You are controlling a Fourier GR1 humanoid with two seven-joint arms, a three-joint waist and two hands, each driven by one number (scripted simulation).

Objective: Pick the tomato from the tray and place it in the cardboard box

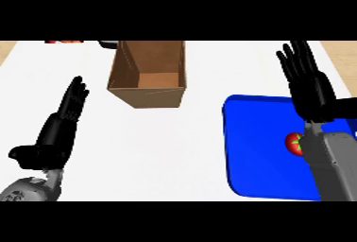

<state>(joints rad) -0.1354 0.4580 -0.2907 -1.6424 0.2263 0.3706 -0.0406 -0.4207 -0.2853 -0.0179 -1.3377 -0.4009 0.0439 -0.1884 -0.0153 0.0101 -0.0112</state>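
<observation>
A red tomato (293, 143) with a green stem lies on the blue tray (258, 142) at the right; my right forearm covers its right part. An open cardboard box (148, 71) stands upright at the upper middle of the white counter. My right hand (310, 90) is above the tray's far right corner, fingers straight and pointing away, open and holding nothing. It sits beyond the tomato, not touching it. At the left edge my left hand (64, 118) rests open with its fingers up.
A red-orange object (63, 41) and a dark object (106, 44) peek in at the counter's far edge, left of the box. White counter (174, 151) stretches between the box, the tray and my left hand. Wood shows at the far corners.
</observation>
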